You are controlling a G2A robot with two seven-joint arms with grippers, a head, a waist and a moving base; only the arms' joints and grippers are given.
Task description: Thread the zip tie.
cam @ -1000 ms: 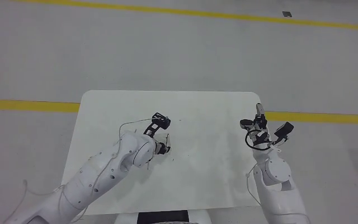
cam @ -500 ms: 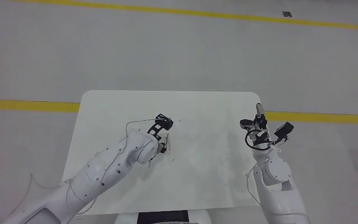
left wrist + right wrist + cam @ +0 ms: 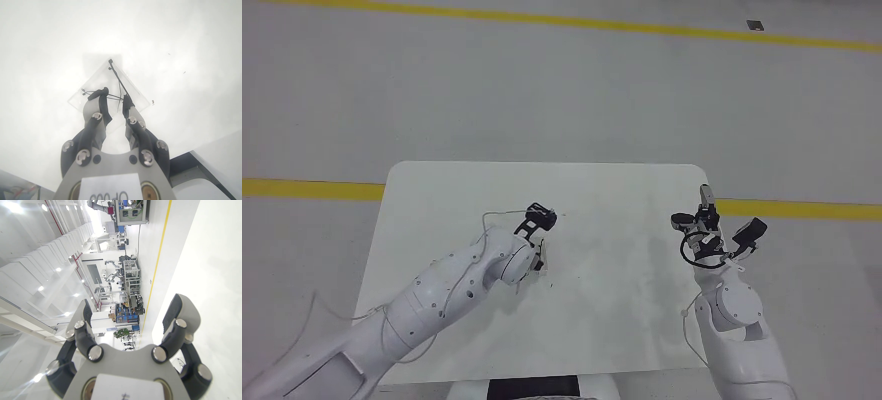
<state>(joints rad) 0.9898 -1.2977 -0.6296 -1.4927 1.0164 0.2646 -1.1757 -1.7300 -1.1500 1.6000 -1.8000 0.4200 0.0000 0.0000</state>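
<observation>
Left wrist view: labelled left tool [image 3: 115,93] spread over zip ties [image 3: 115,73]; right tool [image 3: 130,300] also spread.

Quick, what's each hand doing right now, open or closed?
Left hand: open, fingertips straddling black zip ties on the clear plate.
Right hand: open, empty.

White table [image 3: 622,195]; clear square plate [image 3: 94,81] flat on it; few dark specks [image 3: 184,72], perhaps debris, near plate.
</observation>
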